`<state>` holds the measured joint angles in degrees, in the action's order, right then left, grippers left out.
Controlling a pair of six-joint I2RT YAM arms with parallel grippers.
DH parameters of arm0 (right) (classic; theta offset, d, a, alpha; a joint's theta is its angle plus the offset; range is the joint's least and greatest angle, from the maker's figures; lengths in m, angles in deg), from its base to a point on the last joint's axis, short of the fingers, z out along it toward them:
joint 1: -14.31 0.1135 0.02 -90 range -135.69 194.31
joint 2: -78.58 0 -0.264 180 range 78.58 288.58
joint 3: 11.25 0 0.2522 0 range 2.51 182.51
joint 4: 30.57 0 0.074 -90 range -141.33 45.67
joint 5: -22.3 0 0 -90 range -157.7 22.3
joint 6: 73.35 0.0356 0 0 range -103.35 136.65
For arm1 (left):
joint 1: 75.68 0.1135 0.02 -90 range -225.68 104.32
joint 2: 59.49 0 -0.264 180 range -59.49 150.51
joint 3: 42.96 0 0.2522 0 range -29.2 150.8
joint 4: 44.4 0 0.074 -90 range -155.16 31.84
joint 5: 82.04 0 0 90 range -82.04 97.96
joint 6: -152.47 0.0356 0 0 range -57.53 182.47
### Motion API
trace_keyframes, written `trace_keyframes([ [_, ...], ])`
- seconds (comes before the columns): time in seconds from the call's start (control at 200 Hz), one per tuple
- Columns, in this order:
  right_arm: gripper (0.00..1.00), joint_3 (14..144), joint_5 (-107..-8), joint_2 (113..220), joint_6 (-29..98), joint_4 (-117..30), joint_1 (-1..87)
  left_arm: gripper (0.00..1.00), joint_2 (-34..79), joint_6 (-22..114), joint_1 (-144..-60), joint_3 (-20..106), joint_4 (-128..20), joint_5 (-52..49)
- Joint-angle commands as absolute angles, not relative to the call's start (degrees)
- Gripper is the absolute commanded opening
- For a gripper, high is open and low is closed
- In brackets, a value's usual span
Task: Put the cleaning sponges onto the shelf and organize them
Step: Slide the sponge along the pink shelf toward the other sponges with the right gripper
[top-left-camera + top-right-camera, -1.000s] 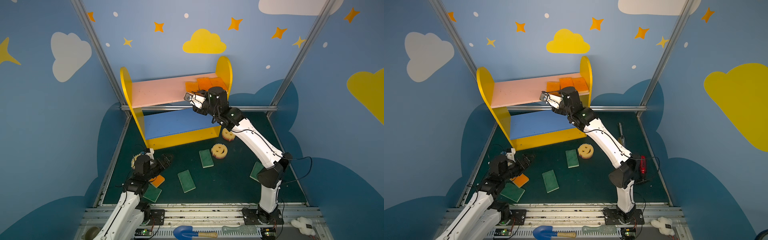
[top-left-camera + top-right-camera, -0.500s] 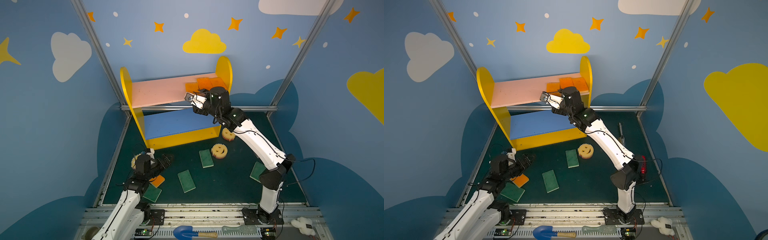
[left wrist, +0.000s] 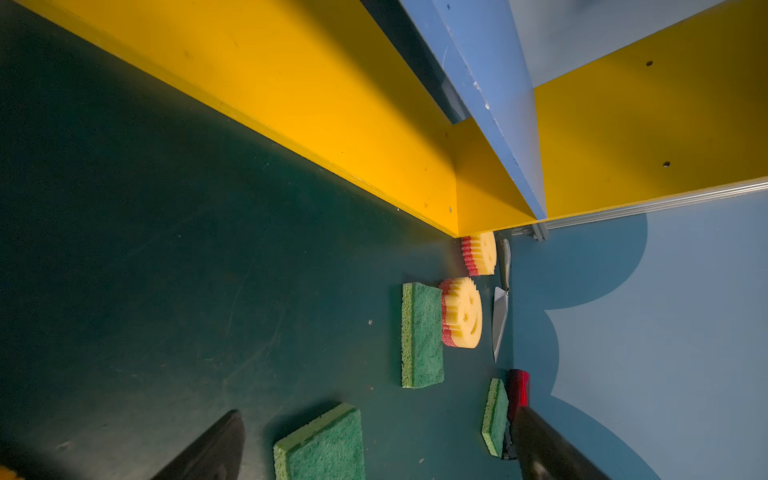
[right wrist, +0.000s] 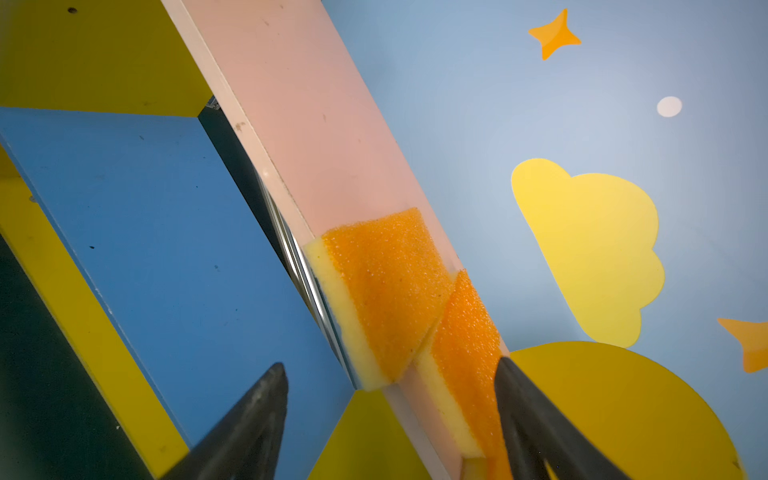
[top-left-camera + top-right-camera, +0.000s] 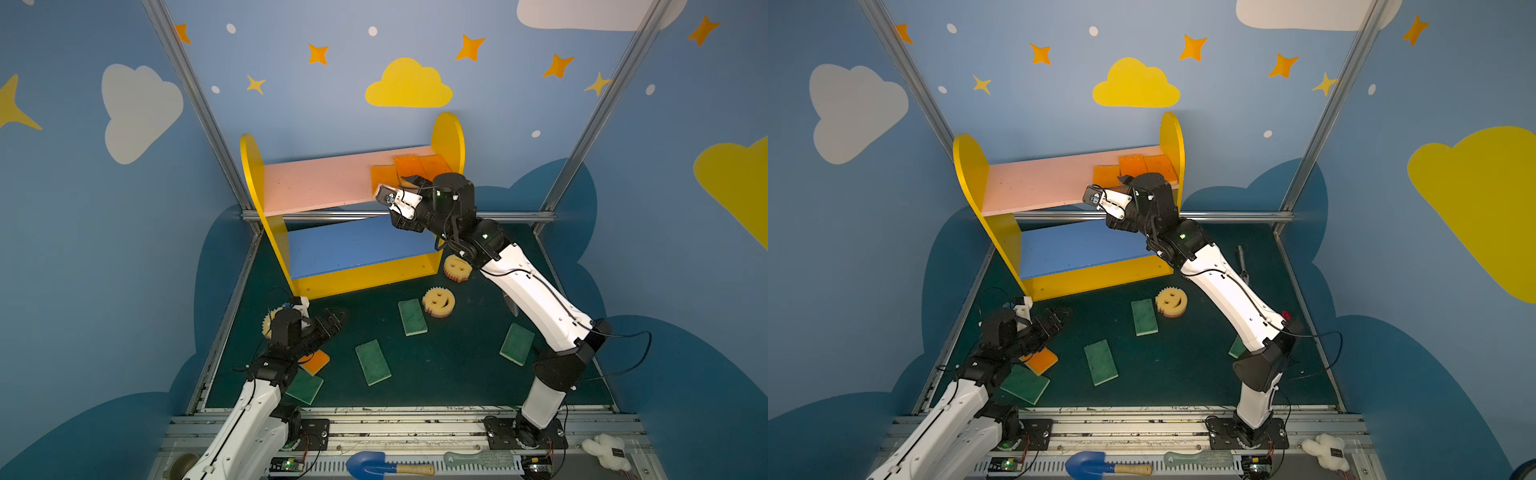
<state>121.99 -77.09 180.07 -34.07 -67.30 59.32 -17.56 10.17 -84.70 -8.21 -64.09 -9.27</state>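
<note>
The right claw [image 4: 390,365] stands wide apart, gripping nothing, at the right end of the pink board [image 5: 316,183] of the shelf [image 5: 253,174], where three orange sponges [image 5: 409,166] lie. The left claw [image 5: 332,322], spread and empty, hovers near left. On the surface [image 5: 457,374] lie four green pads [image 5: 372,362], three smiley sponges [image 5: 438,302] and one orange pad [image 5: 315,361].

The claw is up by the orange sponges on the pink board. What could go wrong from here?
1. The nearest orange sponge hangs over the front edge of the pink board, right in front of the open right claw; a brush from a finger could tip it off.
2. Down on the floor, the open left claw hovers by an orange pad that seems to overlap a green pad; a grab might catch or shove both.
</note>
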Motion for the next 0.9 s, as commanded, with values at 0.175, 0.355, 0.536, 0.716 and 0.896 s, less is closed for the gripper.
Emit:
trace_keyframes([
  [0.175,0.77,122.0,-74.6,178.2,-30.2,-64.8,59.8,0.99,-18.0,10.7,-84.7,-7.6,-63.1,-10.0],
  [0.355,0.77,125.3,-75.9,181.7,-30.5,-65.9,59.7,0.99,-18.4,10.7,-84.6,-7.8,-63.3,-9.9],
  [0.536,0.77,127.3,-77.4,184.0,-30.3,-65.3,59.5,0.99,-18.7,10.9,-84.6,-8.0,-63.3,-9.7],
  [0.716,0.77,129.2,-79.0,186.0,-30.0,-64.5,59.1,0.99,-18.3,11.0,-84.6,-7.9,-63.1,-9.8],
  [0.896,0.77,130.7,-80.5,187.5,-29.3,-63.5,58.3,0.99,-18.1,11.1,-84.7,-7.9,-63.1,-9.7],
])
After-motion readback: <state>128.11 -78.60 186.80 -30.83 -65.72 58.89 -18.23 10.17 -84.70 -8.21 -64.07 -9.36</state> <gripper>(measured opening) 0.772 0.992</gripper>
